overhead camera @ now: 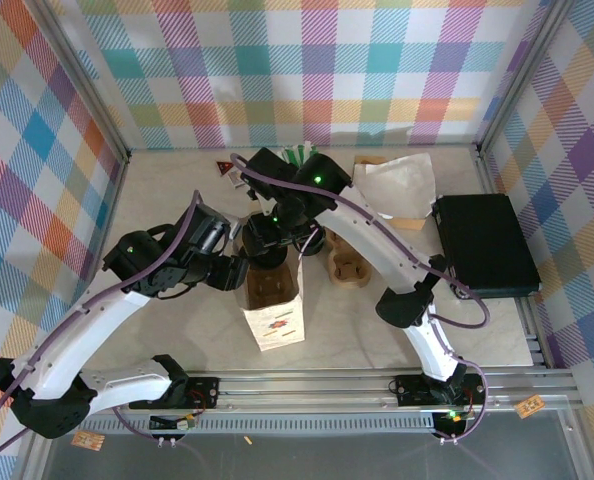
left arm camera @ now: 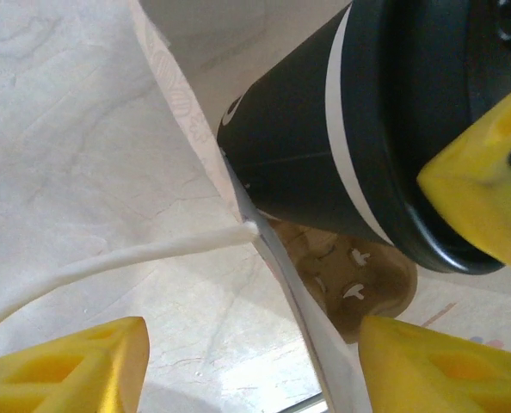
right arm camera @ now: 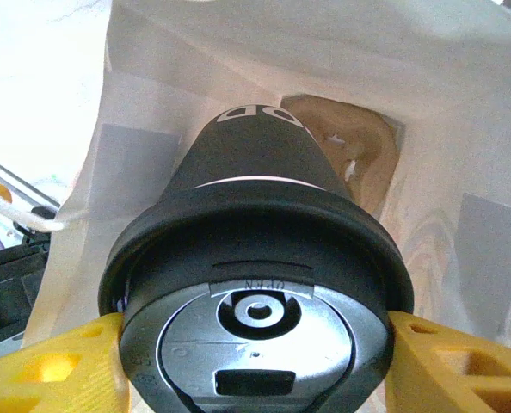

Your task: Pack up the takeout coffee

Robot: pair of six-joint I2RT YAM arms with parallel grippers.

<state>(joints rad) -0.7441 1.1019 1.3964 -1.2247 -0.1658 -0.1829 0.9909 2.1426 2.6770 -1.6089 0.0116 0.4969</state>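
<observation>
The right tool [right arm camera: 255,366], gripping the takeout coffee [right arm camera: 255,198] by its lid at frame centre in the paper bag [right arm camera: 462,103] mouth, should lower it straight onto the cardboard carrier [right arm camera: 346,151]; the left tool [left arm camera: 251,366] gapes wide beside the bag's edge.

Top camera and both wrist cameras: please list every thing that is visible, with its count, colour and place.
takeout coffee: two, one black with white band, black lid, at open bag's mouth; one with black lid, just right of bag
standing paper bag: one, white, table centre
cup carrier: one, brown, inside that bag
second carrier: one, brown, right of that bag
flat paper bag: one, white, far side
flat box: one, black, right side
small items: few, mixed colours, far edge
table: one, pale marbled
left claw: one, yellow, open, at bag rim
right claw: one, yellow, gripping coffee lid
</observation>
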